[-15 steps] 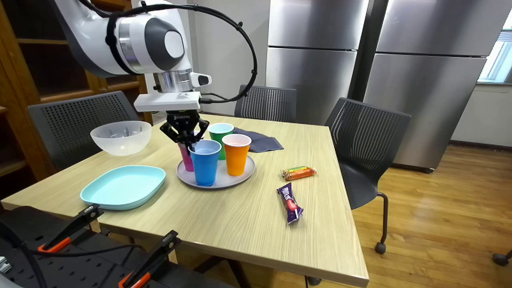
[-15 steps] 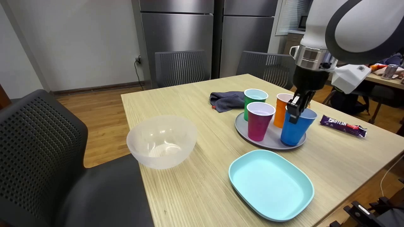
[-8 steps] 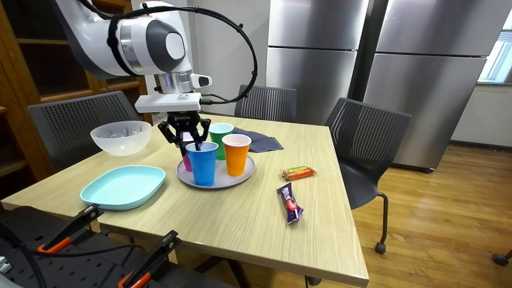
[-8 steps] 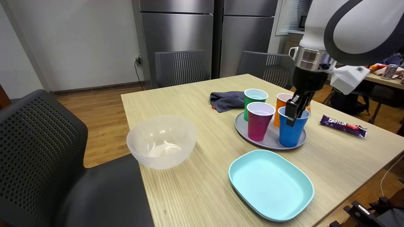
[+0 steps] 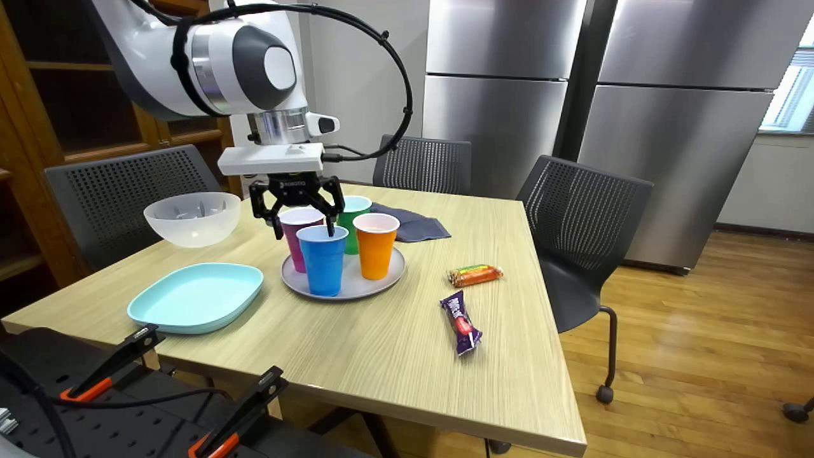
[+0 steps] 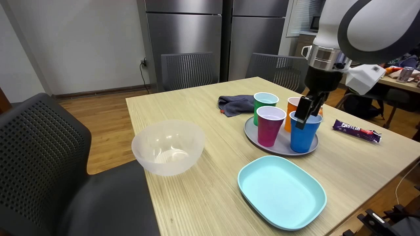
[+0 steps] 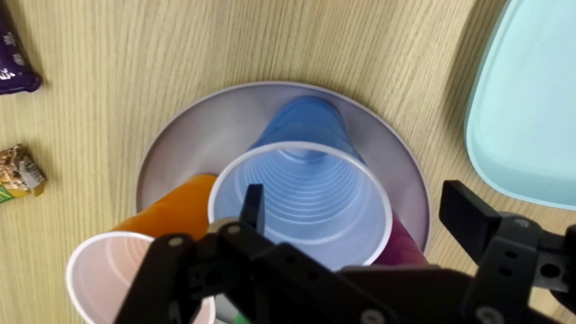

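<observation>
Over at the pale wooden table (image 5: pixel 407 356), hovering above the gray plate (image 7: pixel 202 135), with claw (image 5: pixel 304 231) spread wide and gripping nothing! Down to the blue cup (image 5: pixel 324 264), upright just inside that plate's rim, with one finger (image 7: pixel 254 202) over its mouth and another outside.

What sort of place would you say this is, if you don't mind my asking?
Probably a shared kitchen or break room: steel fridges stand beyond a table with office-style chairs around it.

We lose part of blue cup (image 7: pixel 310 193) behind gripper (image 7: pixel 354 195) in wrist view; green cup (image 7: pixel 240 319) a sliver; tray (image 7: pixel 526 112), purple bar (image 7: pixel 15 63) edge-cut.
</observation>
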Available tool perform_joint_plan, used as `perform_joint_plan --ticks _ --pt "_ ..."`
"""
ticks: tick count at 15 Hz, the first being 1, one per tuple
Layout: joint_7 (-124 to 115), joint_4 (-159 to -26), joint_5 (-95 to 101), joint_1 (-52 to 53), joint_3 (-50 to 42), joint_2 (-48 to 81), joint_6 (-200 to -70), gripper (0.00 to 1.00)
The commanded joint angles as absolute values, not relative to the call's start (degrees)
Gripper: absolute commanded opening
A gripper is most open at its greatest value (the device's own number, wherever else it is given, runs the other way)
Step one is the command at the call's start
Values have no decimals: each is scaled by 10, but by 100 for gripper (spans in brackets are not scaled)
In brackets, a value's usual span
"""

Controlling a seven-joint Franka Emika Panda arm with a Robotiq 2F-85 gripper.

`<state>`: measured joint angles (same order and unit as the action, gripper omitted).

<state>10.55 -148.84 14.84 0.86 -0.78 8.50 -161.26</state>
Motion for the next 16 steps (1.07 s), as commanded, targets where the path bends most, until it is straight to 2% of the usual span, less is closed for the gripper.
perform_joint_plan --ticks 1,16 --pt "154 -1496 112 -6 5 43 -1576 100" --pt "177 -1431 68 -38 -56 -39 -1472 100"
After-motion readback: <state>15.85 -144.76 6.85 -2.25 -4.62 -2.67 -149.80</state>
